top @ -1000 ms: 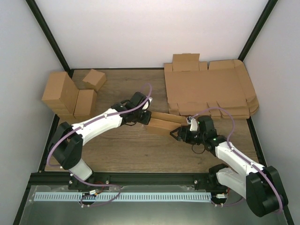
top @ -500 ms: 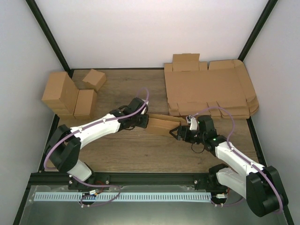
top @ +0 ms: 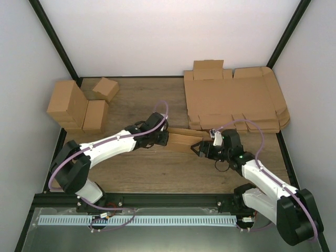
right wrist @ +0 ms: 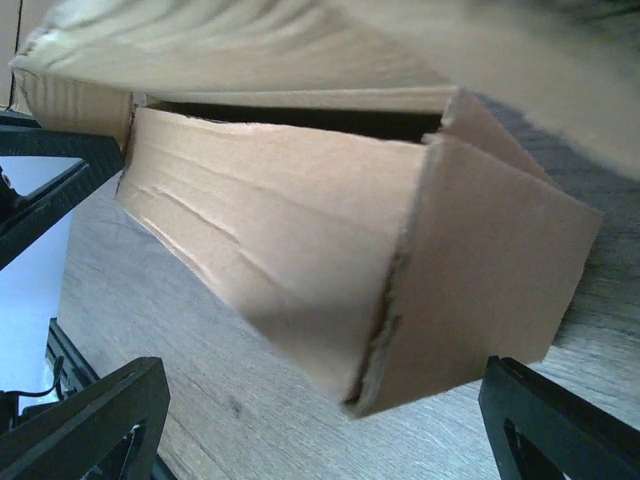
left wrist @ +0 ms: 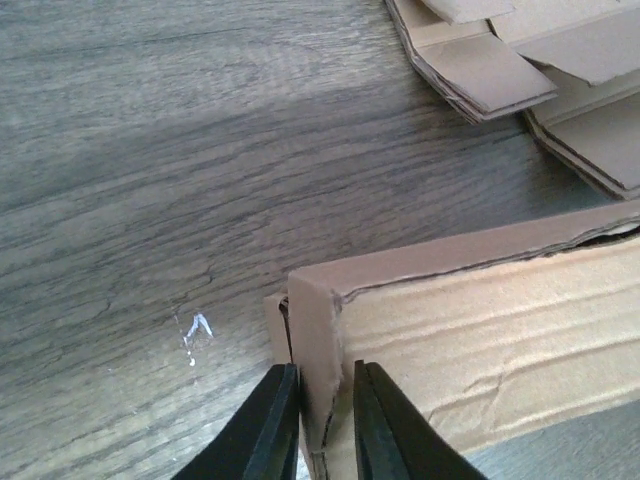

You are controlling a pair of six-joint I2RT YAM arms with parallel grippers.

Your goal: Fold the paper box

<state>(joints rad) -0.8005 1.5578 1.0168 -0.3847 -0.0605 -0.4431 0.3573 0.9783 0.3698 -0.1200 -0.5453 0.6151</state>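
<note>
1. Because both wrists crowd over it in the overhead view, the paper box [top: 184,140] shows only its middle stretch there; both ends are covered.
2. From the right wrist, the box's upper panel is blurred and runs out of the picture. The inside shows only as a dark slit beneath that panel.
3. From the left wrist, the box is cut off by the right and bottom borders, so its far end is out of sight.
4. Counted, there is one paper box, two arms and one stack of flat cardboard sheets [top: 233,102] at the far right. A group of blocky boxes [top: 79,107] sits at the far left. Three of those are distinct; whether more lie under them I cannot tell. The sheets in the stack are too tightly layered to count.
5. The box lies near the middle of the wooden table [top: 142,168], between the two grippers and just in front of the stack, apart from it.
6. The left gripper [left wrist: 320,375] is slightly open at the box's left end, its fingers [left wrist: 275,420] on either side of a thin upright cardboard edge at the corner.
7. The right gripper [right wrist: 320,385] stands wide open. One finger sits at each lower corner of its view, and the box's right end lies between and beyond them, touching neither as far as can be seen.
8. The box is plain brown, unprinted, long and narrow. Its side wall is creased with faint ridges, its corner edges are ragged, and the right end panel is folded up.
</note>
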